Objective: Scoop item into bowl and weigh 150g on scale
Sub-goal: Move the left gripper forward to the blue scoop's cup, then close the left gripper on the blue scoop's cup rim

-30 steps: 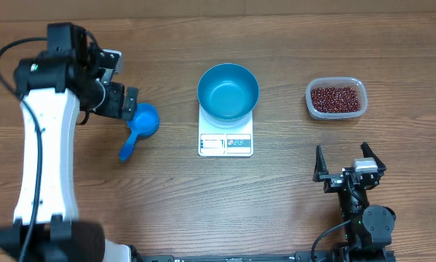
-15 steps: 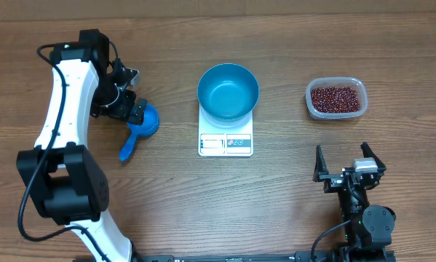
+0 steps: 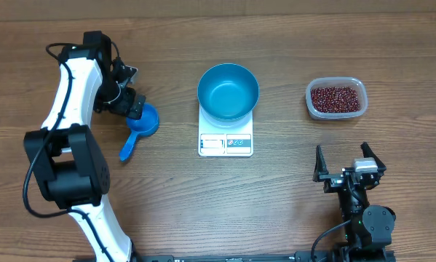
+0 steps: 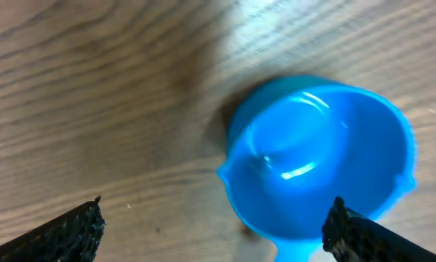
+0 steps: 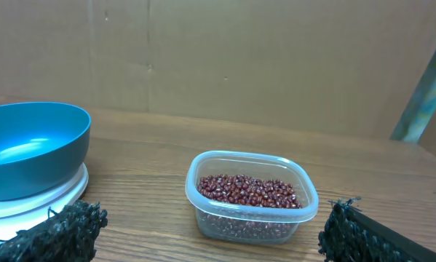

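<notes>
Scooping is not begun: the beans (image 3: pixel 337 98) lie in the clear tub (image 3: pixel 310 93), the bowl (image 3: pixel 228 91) sits empty on the scale (image 3: pixel 226 144), the left gripper (image 3: pixel 132 104) hangs open over the scoop (image 3: pixel 139 125), and the right gripper (image 3: pixel 346 164) idles open.

— What does the left arm (image 3: pixel 70 91) look like?
— Long white shells between chunky black joints, with a thin black cable (image 3: pixel 52 49) looping off one end.
— And the right arm (image 3: pixel 365 218)?
— Black all over, with a pale grey block (image 3: pixel 363 167) on it and possibly a tiny green dot, too small to be sure. On both wrists the fingertips (image 4: pixel 70 231) are black and rough-textured.
</notes>
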Tool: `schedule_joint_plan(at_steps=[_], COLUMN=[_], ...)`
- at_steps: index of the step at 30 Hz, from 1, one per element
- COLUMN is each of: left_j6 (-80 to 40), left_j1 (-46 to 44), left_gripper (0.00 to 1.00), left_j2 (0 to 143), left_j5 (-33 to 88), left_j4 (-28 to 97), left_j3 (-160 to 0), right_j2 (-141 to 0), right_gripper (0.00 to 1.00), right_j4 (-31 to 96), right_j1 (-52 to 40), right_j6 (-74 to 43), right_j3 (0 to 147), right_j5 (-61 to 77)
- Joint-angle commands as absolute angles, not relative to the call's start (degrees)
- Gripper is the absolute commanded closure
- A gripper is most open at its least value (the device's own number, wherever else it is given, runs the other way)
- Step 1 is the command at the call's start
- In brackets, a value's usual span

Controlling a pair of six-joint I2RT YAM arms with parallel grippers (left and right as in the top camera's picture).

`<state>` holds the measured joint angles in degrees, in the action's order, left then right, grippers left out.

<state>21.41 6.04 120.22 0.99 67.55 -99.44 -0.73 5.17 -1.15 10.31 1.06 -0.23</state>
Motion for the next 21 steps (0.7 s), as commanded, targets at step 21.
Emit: schedule_joint_plan(at_steps=[21], left_j6=[22.3], left_j1=[7.1], left_gripper=[0.00], left_j2=[126.2], left_j5=[1.5], left_j4=[60.6], left_j3=[-100.6], right_j2=[-0.2], right_gripper=[0.00], right_j4=[4.9], right_j1=[-1.0], right_j6=[10.6], right_j3=[0.5], right_j5=[0.1])
